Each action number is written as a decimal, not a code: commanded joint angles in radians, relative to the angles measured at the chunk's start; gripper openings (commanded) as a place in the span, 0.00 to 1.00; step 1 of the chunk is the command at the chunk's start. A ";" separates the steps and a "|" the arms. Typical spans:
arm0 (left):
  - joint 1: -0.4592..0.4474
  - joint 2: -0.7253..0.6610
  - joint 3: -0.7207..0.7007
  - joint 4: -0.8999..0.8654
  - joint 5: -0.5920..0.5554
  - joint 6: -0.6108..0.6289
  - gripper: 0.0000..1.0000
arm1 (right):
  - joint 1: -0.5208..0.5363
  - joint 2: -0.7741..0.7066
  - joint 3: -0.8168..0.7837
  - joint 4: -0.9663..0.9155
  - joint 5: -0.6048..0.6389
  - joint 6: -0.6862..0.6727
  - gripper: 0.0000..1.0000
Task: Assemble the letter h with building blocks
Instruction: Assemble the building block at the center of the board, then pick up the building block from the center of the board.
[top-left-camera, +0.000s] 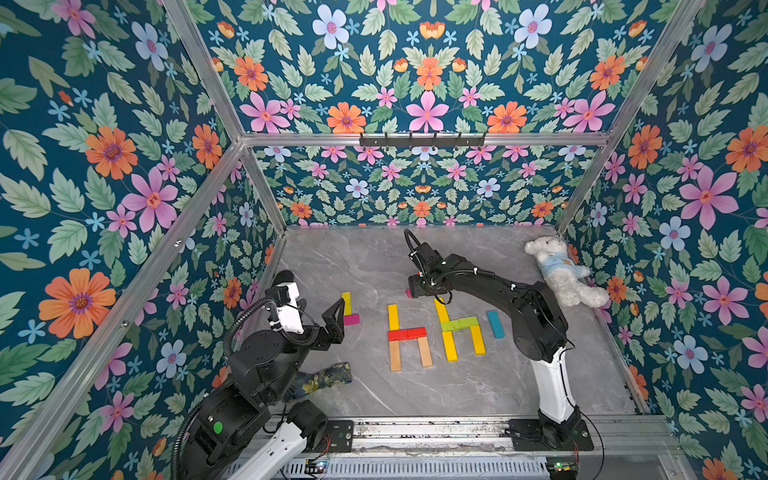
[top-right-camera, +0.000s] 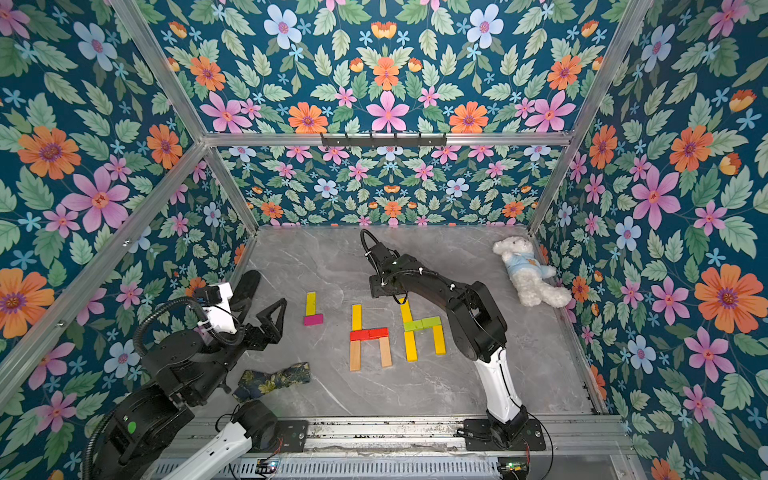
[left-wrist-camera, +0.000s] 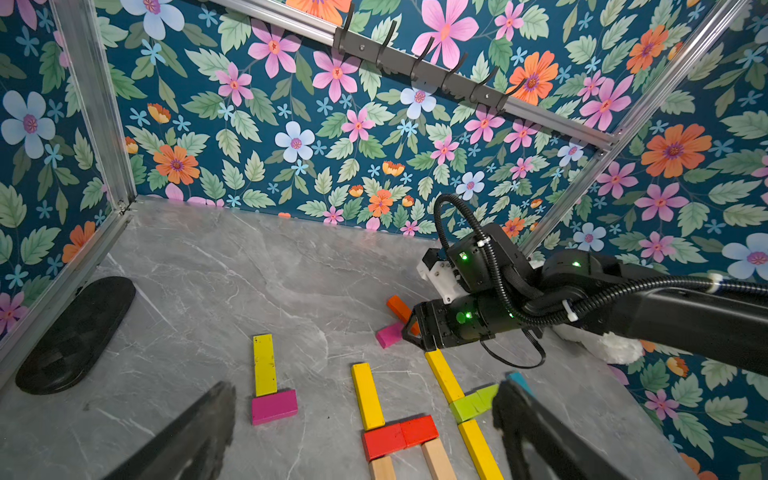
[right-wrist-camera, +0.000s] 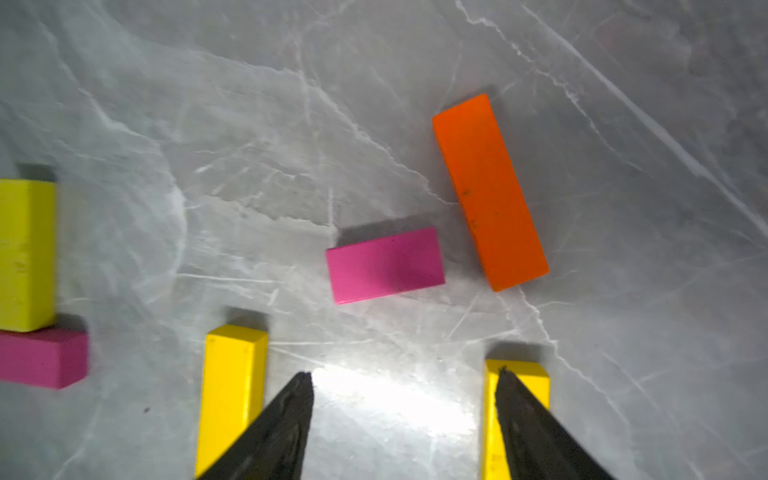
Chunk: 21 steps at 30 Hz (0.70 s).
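These building blocks (top-left-camera: 395, 355) look like small painted wooden bars, so I judge them light, stiff and hard to damage, with smooth faces that will slide readily on a polished top. The safest hold is across the short width at mid-length, jaws on the two long edges, so the bar does not swing. Take the red crossbar (top-left-camera: 407, 333) as the landmark: it sits in an h that looks finished, a second h with a lime crossbar (top-left-camera: 460, 323) lies just to its right, and a third is begun to its left, a yellow-green upright (top-left-camera: 346, 303) touching a magenta foot (top-left-camera: 351, 319). The loose stock is a magenta half-block (right-wrist-camera: 384, 266) and an orange bar (right-wrist-camera: 490, 191), close together but not touching, beyond the red crossbar toward the back wall. A blue bar (top-left-camera: 495, 324) lies farther to its right, past the lime h. The right gripper (right-wrist-camera: 404, 372) hangs just short of the magenta half-block, jaws well apart with nothing between them; the left gripper (left-wrist-camera: 363, 384), left of the red crossbar, is spread wide and empty. The table (top-left-camera: 332, 257) is a flat, glossy grey marble-look slab boxed in by floral walls; a plush bear (top-left-camera: 561, 270) lies far right of the red crossbar, and a patterned cloth (top-left-camera: 324, 376) lies nearer the robot on its left
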 joint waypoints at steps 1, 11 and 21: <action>0.001 0.004 -0.006 0.023 -0.019 -0.017 0.99 | -0.030 0.021 0.006 -0.018 -0.063 -0.063 0.75; 0.001 0.029 -0.026 0.048 -0.024 -0.039 0.99 | -0.042 0.011 -0.060 0.083 -0.223 -0.172 0.78; 0.001 0.084 -0.029 0.048 0.022 -0.035 0.99 | -0.040 0.081 0.020 0.022 -0.150 -0.205 0.78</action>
